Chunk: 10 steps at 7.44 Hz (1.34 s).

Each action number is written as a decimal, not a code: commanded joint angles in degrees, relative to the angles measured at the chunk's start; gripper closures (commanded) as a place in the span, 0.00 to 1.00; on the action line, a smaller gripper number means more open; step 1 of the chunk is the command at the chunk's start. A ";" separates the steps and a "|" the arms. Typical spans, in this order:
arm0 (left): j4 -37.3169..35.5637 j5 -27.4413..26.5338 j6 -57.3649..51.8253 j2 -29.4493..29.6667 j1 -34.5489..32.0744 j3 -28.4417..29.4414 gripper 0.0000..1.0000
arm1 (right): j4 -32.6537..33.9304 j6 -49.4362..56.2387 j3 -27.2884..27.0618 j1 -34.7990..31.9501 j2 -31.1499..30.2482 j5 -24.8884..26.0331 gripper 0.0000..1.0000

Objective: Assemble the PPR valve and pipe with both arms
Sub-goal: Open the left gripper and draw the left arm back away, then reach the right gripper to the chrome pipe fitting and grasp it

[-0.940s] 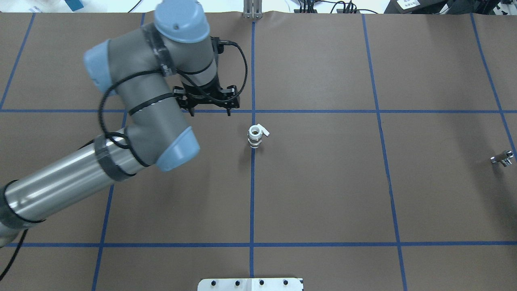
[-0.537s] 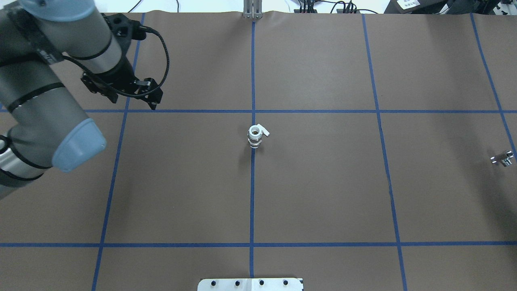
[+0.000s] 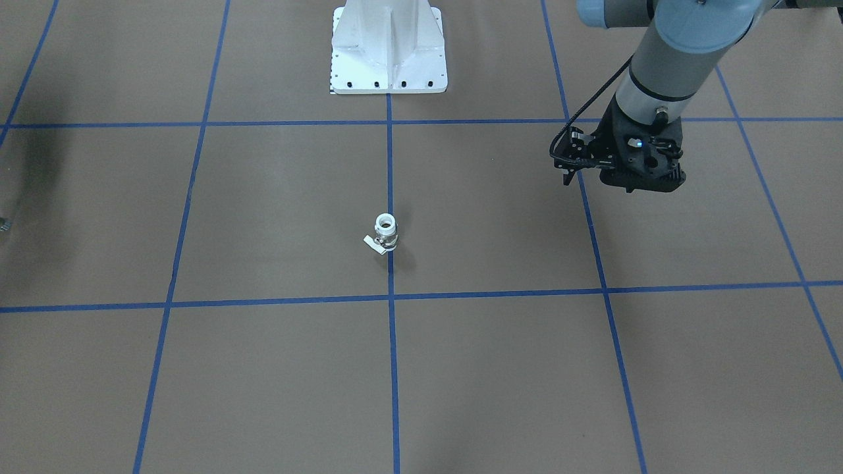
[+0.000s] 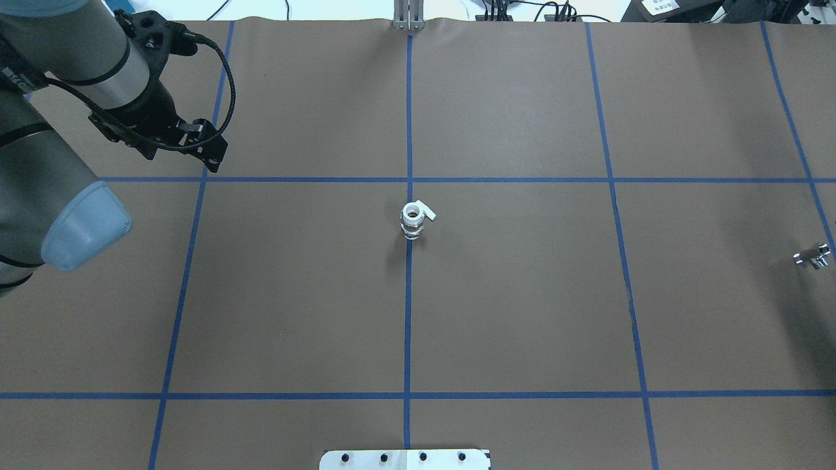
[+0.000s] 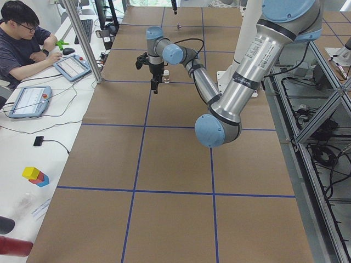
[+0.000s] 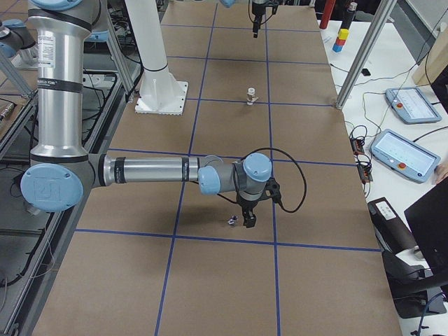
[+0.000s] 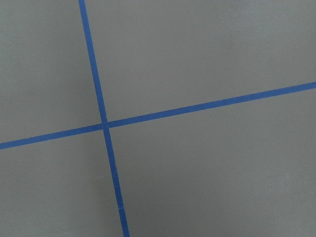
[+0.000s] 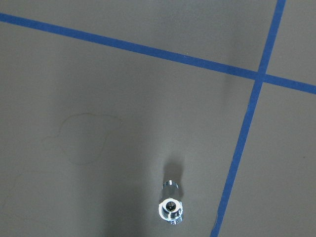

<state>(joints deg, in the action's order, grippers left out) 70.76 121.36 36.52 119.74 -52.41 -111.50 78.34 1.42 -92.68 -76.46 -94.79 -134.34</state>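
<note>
The left arm's black skeletal tool (image 4: 179,158) is held open, pointed down over the brown papered worktop (image 4: 522,313), well apart from the upright silver-and-white PPR valve (image 4: 413,220). The right arm's tool (image 6: 247,221) is poised just beside the short silvery pipe stub (image 8: 170,209); it is open too.

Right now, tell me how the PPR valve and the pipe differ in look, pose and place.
Look: the PPR valve has white collars, a silvery middle and a white lever, while the pipe is bare shiny metal.
Pose: the valve stands upright with an open end up, and so does the pipe.
Place: the valve sits on the centre tape line, while the pipe is far out on the robot's right.
Shared: both rest loose on the brown table.
</note>
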 commanded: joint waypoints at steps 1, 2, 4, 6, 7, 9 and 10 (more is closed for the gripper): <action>-0.01 0.02 -0.05 -0.03 -0.06 -0.03 0.00 | -11.10 -5.68 4.88 4.01 -0.66 -0.22 0.00; -0.01 0.02 -0.05 -0.03 0.02 -0.03 0.00 | -11.02 -6.51 4.79 5.34 -0.40 -0.22 0.00; -0.01 0.02 -0.05 -0.03 0.11 0.05 0.00 | -11.02 -6.51 5.05 6.05 -0.31 0.13 0.00; -0.01 0.11 0.04 -0.03 0.29 0.05 0.00 | -10.93 -6.51 5.23 7.19 -0.22 1.18 0.10; -0.01 0.02 0.04 -0.12 0.20 -0.03 0.00 | -10.84 -6.51 5.23 7.72 -0.13 2.32 0.19; -0.01 0.02 -0.05 -0.12 0.20 0.05 0.00 | -10.76 -6.51 5.32 8.43 -0.22 2.51 0.31; -0.01 0.02 -0.05 -0.12 0.20 0.05 0.00 | -10.67 -6.51 5.32 8.60 -0.22 2.51 0.34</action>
<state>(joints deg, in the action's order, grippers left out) 70.75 121.40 36.49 119.65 -52.18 -111.46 67.59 -5.10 -87.40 -68.20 -95.00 -131.92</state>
